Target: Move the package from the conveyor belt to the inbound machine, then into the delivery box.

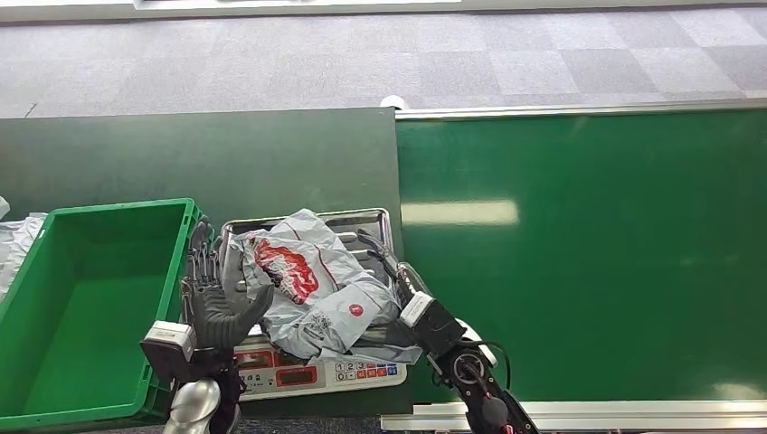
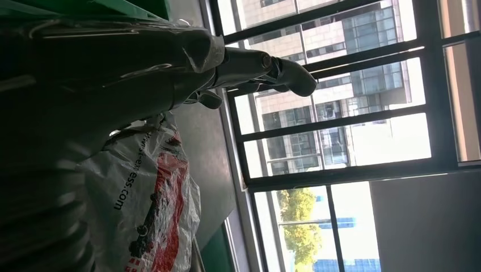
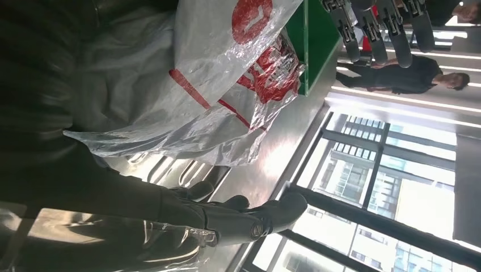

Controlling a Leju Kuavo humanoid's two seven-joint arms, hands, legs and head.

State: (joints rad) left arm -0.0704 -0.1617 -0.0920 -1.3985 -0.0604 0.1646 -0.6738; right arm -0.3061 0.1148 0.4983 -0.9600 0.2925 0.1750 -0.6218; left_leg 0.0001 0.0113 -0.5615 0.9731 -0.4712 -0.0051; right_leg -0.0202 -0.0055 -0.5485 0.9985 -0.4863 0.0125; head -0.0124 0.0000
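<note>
We see the grey package [image 1: 312, 285] lying on the scale's metal tray [image 1: 375, 217], between both hands. Our left hand [image 1: 213, 303] presses its left edge, fingers spread; our right hand [image 1: 398, 289] cups its right side. A green crate [image 1: 86, 307] stands just left.

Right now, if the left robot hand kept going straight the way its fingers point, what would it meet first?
Probably nothing solid: the left robot hand points away from the robot between the green crate and the grey package, over the dark green tabletop. Depth is unclear.

Both hands [image 1: 215, 303] [image 1: 387, 271] open, fingers spread
</note>
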